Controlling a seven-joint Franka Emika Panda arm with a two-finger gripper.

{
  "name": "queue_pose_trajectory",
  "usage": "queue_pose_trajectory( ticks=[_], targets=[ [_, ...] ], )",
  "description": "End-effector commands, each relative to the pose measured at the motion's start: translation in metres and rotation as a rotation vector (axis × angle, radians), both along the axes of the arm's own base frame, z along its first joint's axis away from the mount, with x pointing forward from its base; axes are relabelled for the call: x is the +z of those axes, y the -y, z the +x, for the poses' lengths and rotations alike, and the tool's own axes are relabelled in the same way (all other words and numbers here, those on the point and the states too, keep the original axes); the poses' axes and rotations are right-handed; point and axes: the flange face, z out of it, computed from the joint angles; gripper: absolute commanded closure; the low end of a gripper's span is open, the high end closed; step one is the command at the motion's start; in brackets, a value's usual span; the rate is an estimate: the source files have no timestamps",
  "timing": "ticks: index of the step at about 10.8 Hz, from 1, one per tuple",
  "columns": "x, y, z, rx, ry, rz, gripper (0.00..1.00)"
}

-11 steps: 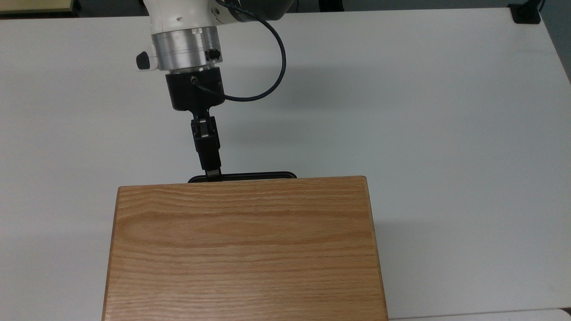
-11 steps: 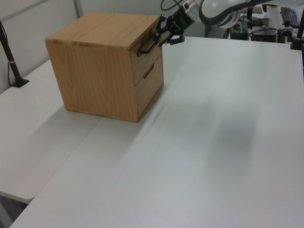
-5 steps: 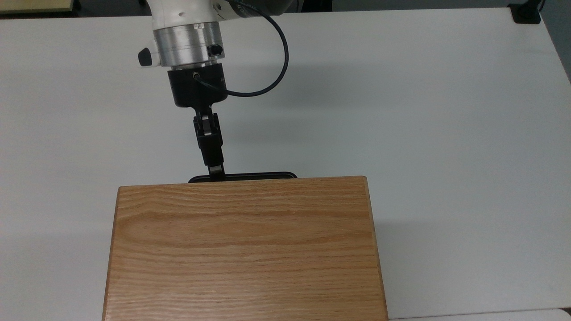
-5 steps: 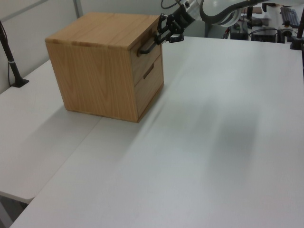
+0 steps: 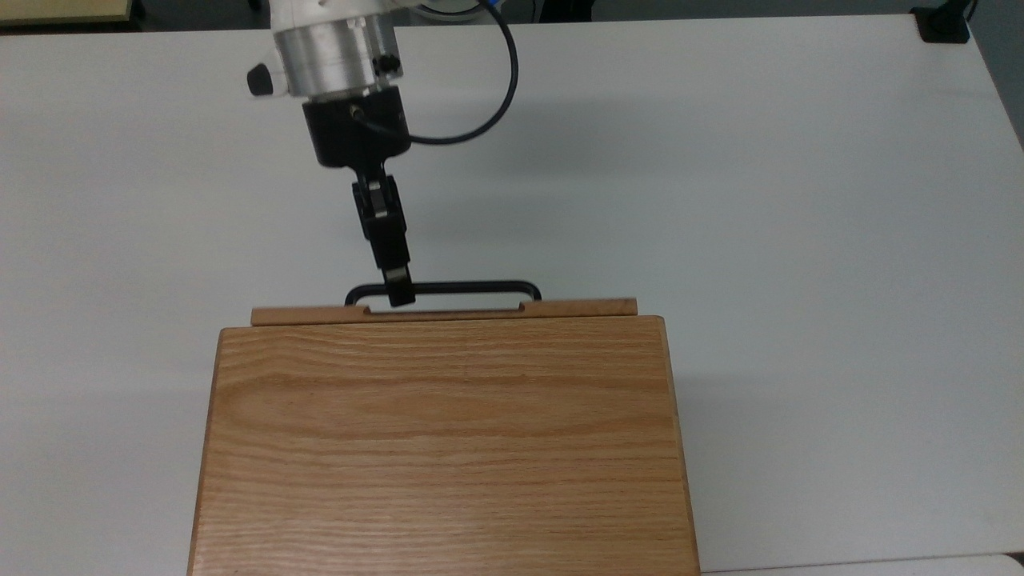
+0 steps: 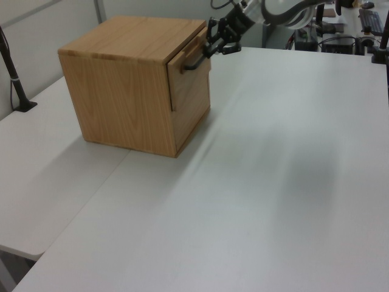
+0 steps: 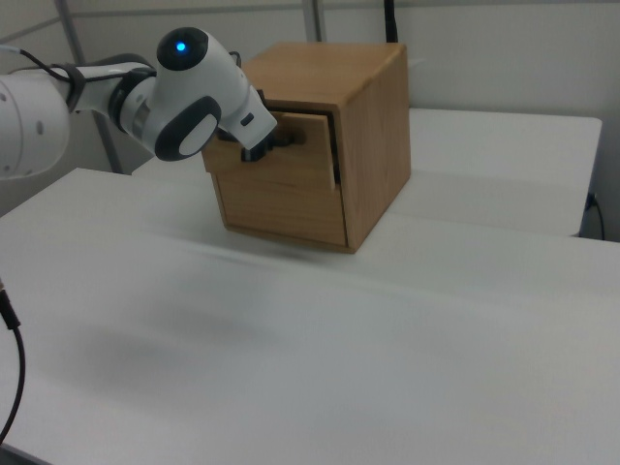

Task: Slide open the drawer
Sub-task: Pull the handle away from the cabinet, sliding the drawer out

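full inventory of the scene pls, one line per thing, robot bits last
cabinet: 1, oak-grained wood, on the table, toward the bottom of the top view
drawer: 1, light wood, upper slot of the cabinet, pulled out a little past the cabinet front
handle: 1, black bar, on the drawer's front panel
lower drawer: 1, light wood, below the open one, flush with the cabinet front
table: 1, white, under everything
cable: 1, black, looping from the arm's wrist
arm: 1, white with a blue light, at the right view's left
gripper: 1, black, at the handle, toward the top view's left end of the bar
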Motion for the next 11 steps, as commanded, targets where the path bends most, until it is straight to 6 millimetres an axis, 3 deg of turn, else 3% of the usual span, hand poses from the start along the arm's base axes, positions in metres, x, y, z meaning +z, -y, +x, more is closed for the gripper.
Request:
queue_pose_trajectory(
  ticks=[1,5,10,11],
  targets=[
    [0.046,-0.033,-0.069,0.200,-0.095,-0.034,0.99],
    [0.056,-0.043,-0.106,0.337,-0.301,-0.168,0.99],
    [0.053,-0.052,-0.136,0.447,-0.487,-0.267,0.94],
    [0.057,-0.051,-0.138,0.448,-0.488,-0.267,0.37]
  ],
)
